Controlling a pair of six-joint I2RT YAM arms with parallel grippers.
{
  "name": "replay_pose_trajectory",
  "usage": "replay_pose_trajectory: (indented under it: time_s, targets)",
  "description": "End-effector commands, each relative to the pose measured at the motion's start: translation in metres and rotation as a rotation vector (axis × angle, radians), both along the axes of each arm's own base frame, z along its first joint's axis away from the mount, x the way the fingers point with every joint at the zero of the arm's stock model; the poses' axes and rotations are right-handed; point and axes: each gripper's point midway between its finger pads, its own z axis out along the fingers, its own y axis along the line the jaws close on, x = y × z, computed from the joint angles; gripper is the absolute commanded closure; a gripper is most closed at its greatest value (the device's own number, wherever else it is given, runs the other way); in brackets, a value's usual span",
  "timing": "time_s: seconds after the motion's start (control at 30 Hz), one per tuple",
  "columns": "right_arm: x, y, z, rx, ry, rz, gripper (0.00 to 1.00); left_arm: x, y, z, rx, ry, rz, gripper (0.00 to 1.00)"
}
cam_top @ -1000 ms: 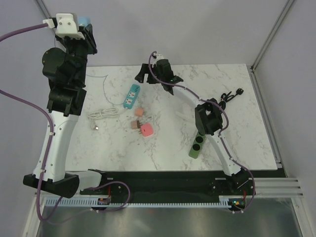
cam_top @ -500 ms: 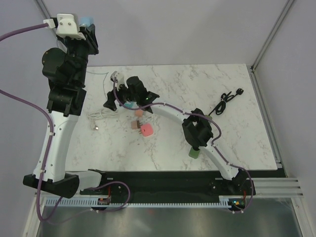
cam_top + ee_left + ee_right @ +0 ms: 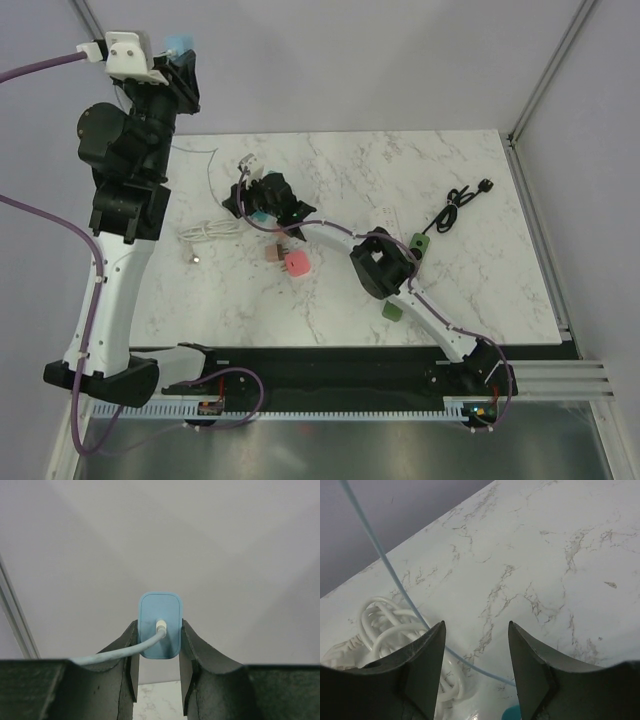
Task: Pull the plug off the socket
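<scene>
My left gripper (image 3: 180, 52) is raised high at the back left, shut on the light blue plug (image 3: 176, 43). In the left wrist view the plug (image 3: 160, 625) sits clamped between both fingers, and its pale cable (image 3: 115, 652) runs off left. The plug is in the air, far from the teal power strip (image 3: 262, 215). The strip lies on the marble table, mostly hidden under my right gripper (image 3: 258, 200). My right gripper (image 3: 476, 627) is open and empty just above the table. Only a teal corner of the strip (image 3: 512, 714) shows below it.
A coiled white cable (image 3: 205, 231) lies left of the strip and also shows in the right wrist view (image 3: 385, 630). Pink cubes (image 3: 297, 264) sit near the middle. Green pieces (image 3: 392, 311) lie by the right arm. A black cord (image 3: 462, 200) lies at the back right.
My right arm swung left from the table's back middle and now hovers over the power strip. My left gripper stayed raised with the plug in it.
</scene>
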Motion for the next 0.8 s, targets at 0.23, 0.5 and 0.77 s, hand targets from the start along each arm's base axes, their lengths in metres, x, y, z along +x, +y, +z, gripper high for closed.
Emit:
replay_pose_trajectory:
  time_s: [0.23, 0.5, 0.77]
  targets:
    - [-0.026, 0.024, 0.074, 0.148, -0.107, 0.060, 0.39, -0.019, 0.003, 0.020, -0.038, -0.060, -0.020, 0.98]
    - [-0.046, 0.021, 0.087, 0.123, -0.112, 0.115, 0.37, -0.014, 0.002, 0.016, -0.034, -0.054, -0.014, 0.98]
    - [-0.134, 0.052, 0.102, 0.133, -0.081, 0.407, 0.35, -0.017, 0.004, 0.021, -0.033, -0.068, -0.006, 0.98]
